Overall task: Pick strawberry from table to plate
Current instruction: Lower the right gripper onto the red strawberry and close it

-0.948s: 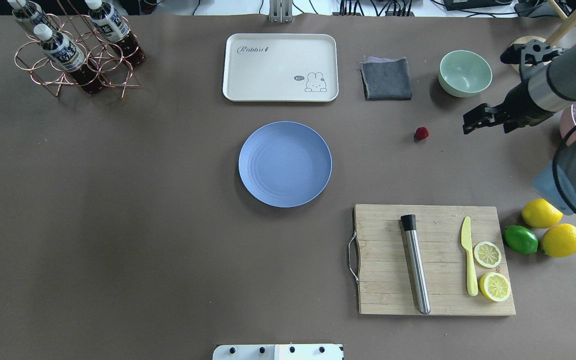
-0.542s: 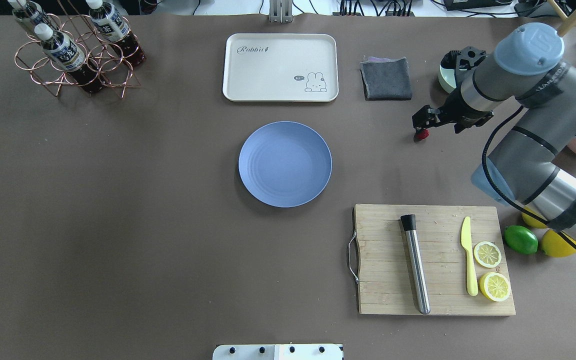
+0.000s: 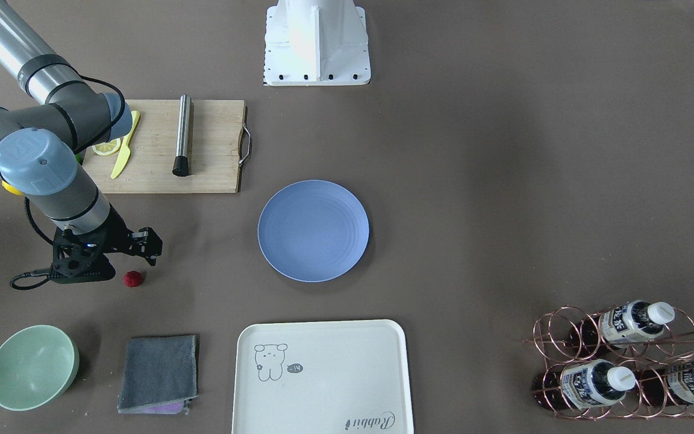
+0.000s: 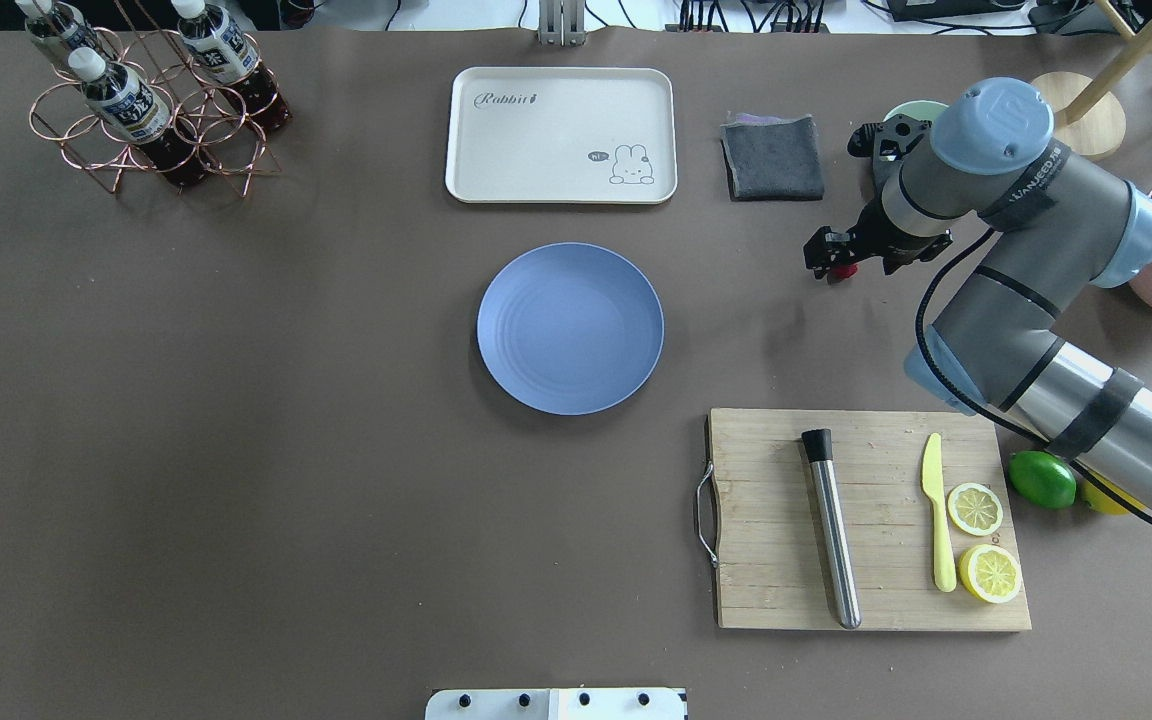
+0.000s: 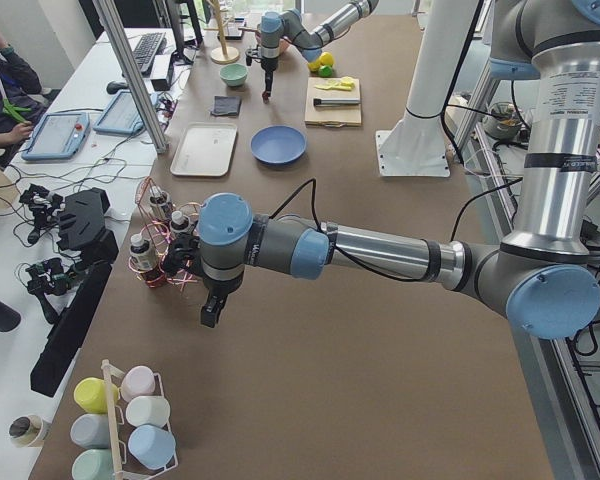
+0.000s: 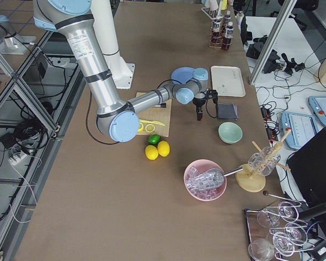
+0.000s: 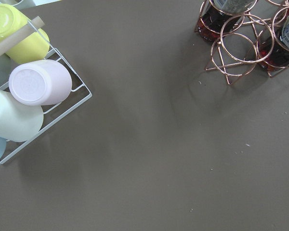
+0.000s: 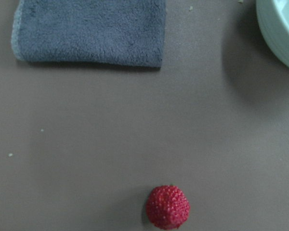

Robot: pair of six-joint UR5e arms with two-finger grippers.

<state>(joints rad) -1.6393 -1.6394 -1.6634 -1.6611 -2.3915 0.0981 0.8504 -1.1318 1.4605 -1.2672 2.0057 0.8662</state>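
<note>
1. Strawberry in the front-facing view: it's on the table just beside the right gripper, not between the fingers. The gripper's got nothing in it, and it's set wide open. The blue plate is well apart, toward mid-table.
2. Overhead: the berry's half tucked under the gripper's tip, so the lineup looks close but not centred. I'd nudge over until it's dead centre between the fingers before dropping.
3. Exterior left: the left gripper hangs near the copper bottle rack, well away from the action. Can't tell if it's open or closed. I'd leave it parked.
4. Exterior right: the right arm reaches past the cutting board. The berry's too small to judge here.
5. Left wrist: just bare table, the bottle rack and a cup rack. No fingers in shot.
6. Right wrist: best view. The berry's at the bottom edge, with the grey cloth and green bowl up top and no fingers showing. It's small and round, so it'll probably roll. Come straight down, close slowly around its middle, and lift clear before swinging to the plate.
</note>
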